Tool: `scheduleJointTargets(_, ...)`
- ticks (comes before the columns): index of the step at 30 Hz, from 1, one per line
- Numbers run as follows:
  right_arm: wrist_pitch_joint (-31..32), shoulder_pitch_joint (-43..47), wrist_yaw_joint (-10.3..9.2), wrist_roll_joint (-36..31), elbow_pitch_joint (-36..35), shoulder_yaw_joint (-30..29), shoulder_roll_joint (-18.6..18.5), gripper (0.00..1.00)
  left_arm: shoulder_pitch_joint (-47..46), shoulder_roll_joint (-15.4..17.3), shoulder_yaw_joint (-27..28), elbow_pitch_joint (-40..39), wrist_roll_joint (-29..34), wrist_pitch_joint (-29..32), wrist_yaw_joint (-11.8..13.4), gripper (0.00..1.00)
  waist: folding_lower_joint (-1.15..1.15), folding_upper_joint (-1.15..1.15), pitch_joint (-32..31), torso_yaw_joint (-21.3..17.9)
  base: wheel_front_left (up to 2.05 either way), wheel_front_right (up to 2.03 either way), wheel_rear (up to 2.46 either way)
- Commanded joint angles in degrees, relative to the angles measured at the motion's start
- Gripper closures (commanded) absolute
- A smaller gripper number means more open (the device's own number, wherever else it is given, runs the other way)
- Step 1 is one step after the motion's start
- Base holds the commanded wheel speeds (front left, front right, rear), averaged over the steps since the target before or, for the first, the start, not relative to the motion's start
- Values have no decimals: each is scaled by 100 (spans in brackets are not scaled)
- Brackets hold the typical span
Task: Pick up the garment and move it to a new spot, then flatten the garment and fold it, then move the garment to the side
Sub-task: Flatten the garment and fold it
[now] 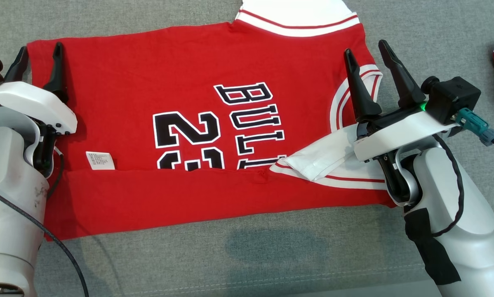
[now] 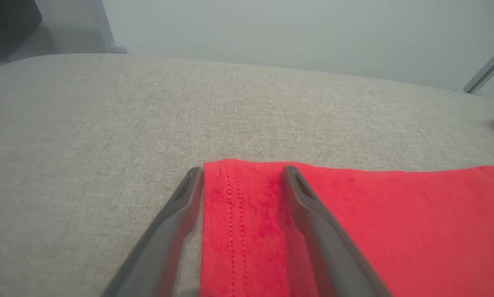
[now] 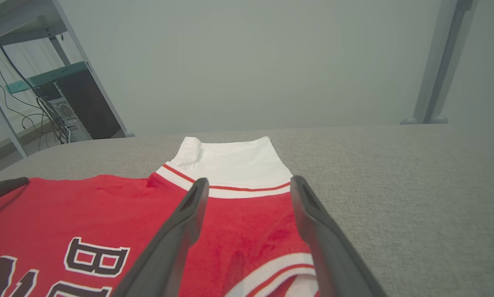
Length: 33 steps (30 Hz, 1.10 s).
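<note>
Folding stage, by appearance: garment (image 1: 168, 82) lies spread on the grey cushion (image 1: 271, 247), near edge turned over, left gripper (image 1: 40, 48) and right gripper (image 1: 365, 46) both agape and empty over its ends; next move likely calls for pinching the far edge.

The garment (image 1: 148, 82) is soft, matt red cloth; the desk (image 1: 271, 255) wears coarse grey woven fabric, perhaps upholstery.
</note>
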Motion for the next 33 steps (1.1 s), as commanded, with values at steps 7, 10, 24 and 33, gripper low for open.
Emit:
scheduleJointTargets(7, -60, 145, 19, 74, -114, 85, 64, 0, 68, 403, -147, -45, -295, 47, -4, 82, 0, 0, -15, -29, 0, 0, 0)
scheduleJointTargets(10, -60, 101, 19, 94, -133, 54, 45, 0, 35, 462, -206, -17, -303, -20, -4, 85, 0, 0, -6, -13, 0, 0, 0)
scheduleJointTargets(24, -60, -949, 19, 164, 223, -64, -496, 0, 50, 325, -267, -504, -220, -215, -2, 100, 0, 0, 112, 283, 0, 0, 0)
scheduleJointTargets(33, 395, -2437, 19, 499, 1779, 365, -979, 0, 357, -136, -252, -1756, 155, -218, -1, 100, 0, 0, 361, 883, 0, 0, 0)
